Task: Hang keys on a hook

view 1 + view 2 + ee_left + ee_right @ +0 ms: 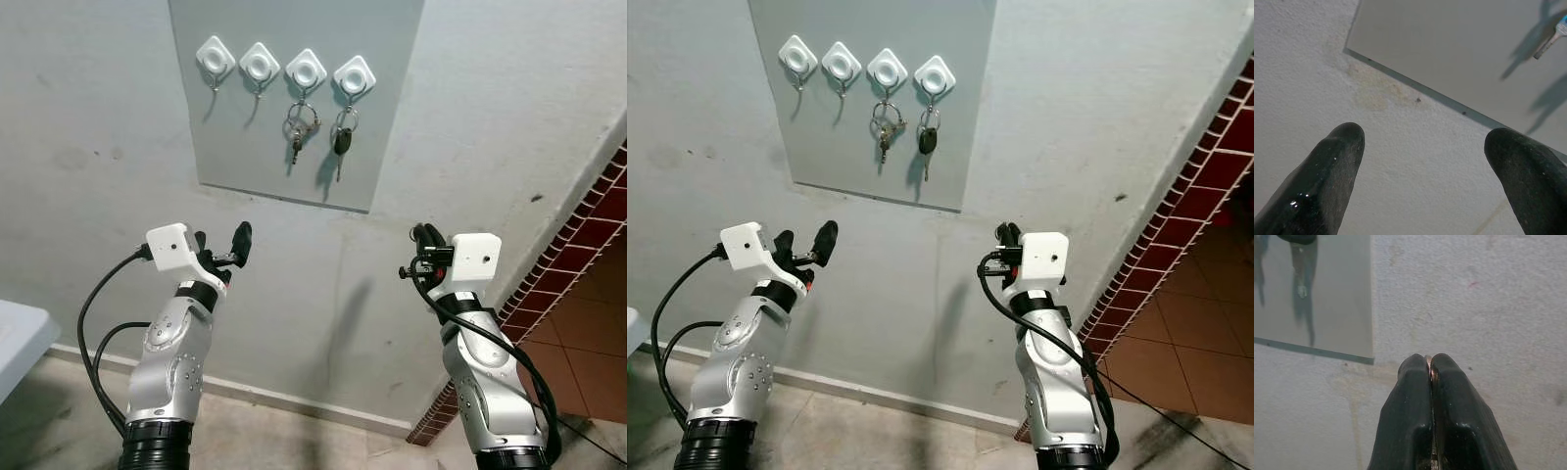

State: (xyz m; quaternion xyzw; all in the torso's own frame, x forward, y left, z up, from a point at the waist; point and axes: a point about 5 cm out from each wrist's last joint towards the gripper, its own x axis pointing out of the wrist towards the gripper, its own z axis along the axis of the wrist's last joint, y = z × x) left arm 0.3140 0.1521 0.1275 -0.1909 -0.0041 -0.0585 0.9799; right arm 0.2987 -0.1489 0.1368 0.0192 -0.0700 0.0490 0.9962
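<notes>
Four white hooks sit in a row on the grey panel; two sets of keys, a ringed bunch and a black-headed key, already hang on the two rightmost. The left pincer is spread wide and empty, well below the panel. The right pincer is pressed together, apparently on a thin piece of metal, though the glint between the tips is hard to read. A careless upward reach could knock the hanging keys off their hooks.
</notes>
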